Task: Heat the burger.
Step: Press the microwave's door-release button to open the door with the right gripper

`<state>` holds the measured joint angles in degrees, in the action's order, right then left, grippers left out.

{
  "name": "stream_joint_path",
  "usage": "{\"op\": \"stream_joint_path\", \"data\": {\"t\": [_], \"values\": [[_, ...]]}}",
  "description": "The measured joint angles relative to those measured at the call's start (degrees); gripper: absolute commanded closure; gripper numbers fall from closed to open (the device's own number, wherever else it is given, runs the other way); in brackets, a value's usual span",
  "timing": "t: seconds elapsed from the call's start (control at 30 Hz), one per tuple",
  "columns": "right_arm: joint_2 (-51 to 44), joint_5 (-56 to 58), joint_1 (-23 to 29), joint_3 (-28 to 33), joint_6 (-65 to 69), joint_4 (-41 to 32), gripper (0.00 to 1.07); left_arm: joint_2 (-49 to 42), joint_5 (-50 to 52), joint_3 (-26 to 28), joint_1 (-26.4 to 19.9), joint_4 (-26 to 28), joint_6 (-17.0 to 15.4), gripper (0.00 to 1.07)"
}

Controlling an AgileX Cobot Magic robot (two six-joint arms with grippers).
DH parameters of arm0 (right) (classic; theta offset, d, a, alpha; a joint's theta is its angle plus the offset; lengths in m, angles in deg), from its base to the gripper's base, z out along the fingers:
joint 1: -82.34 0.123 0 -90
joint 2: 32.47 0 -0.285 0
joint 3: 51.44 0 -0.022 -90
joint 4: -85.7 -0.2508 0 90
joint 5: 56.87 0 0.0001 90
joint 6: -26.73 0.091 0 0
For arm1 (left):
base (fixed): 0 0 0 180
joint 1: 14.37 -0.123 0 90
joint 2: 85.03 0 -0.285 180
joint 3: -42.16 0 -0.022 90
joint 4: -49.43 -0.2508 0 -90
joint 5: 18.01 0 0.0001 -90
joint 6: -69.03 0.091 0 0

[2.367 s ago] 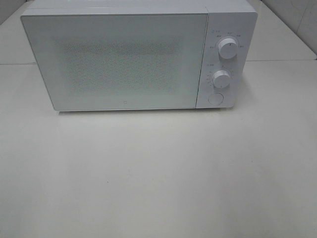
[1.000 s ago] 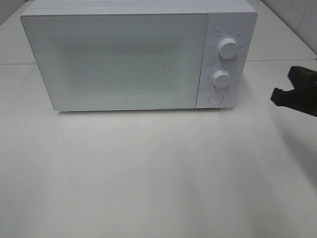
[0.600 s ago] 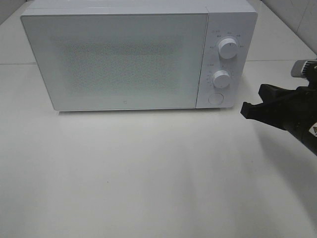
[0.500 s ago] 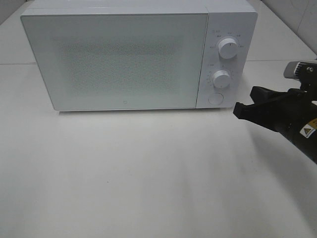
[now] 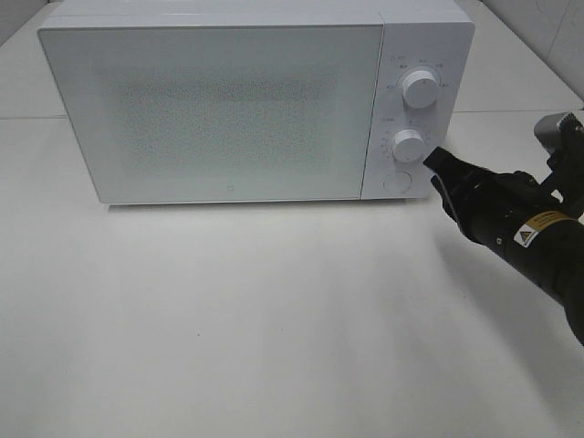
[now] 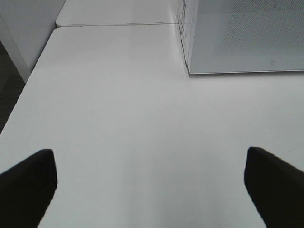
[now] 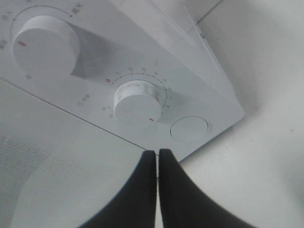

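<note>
You see a microwave [image 5: 260, 100] in smooth white plastic, its door [image 5: 214, 114] satiny with a fine dotted mesh. The worktop [image 5: 274, 319] looks smooth, matt white. Your right tool [image 5: 429, 157] is matt black plastic.

White microwave [image 5: 412, 41] with a grey speckled door [image 5: 214, 114], white table [image 5: 274, 319], black right hand [image 5: 432, 158]

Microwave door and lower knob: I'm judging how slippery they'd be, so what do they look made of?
Door: probably glass or glossy plastic, smooth pale white, with a fine dotted screen showing through. Lower knob: likely matte white moulded plastic, its rim seemingly finely ridged.
</note>
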<state>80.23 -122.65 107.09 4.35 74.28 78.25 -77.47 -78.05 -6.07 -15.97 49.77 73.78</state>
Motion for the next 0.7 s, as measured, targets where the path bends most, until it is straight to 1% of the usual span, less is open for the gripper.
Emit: {"op": "stream_joint_path", "data": {"t": [0.07,0.1,0.17,0.2,0.27,0.57,0.63,0.7], "values": [[1.7,0.7,0.0,-1.7,7.4,1.2,1.07,0.0,0.0,0.0,0.0,0.0,0.0,0.03],[1.7,0.7,0.0,-1.7,7.4,1.2,1.07,0.0,0.0,0.0,0.0,0.0,0.0,0.03],[3.3,2.5,0.0,-3.6,13.7,1.8,1.07,0.0,0.0,0.0,0.0,0.0,0.0,0.03],[3.3,2.5,0.0,-3.6,13.7,1.8,1.07,0.0,0.0,0.0,0.0,0.0,0.0,0.03],[4.7,4.1,0.0,-5.5,19.5,2.0,1.07,0.0,0.0,0.0,0.0,0.0,0.0,0.03],[7.7,8.3,0.0,-9.9,26.8,2.0,1.07,0.0,0.0,0.0,0.0,0.0,0.0,0.03],[9.5,10.0,0.0,-12.2,29.0,0.8,1.07,0.0,0.0,0.0,0.0,0.0,0.0,0.03],[9.8,10.4,0.0,-12.7,29.6,0.1,1.07,0.0,0.0,0.0,0.0,0.0,0.0,0.03]]}}
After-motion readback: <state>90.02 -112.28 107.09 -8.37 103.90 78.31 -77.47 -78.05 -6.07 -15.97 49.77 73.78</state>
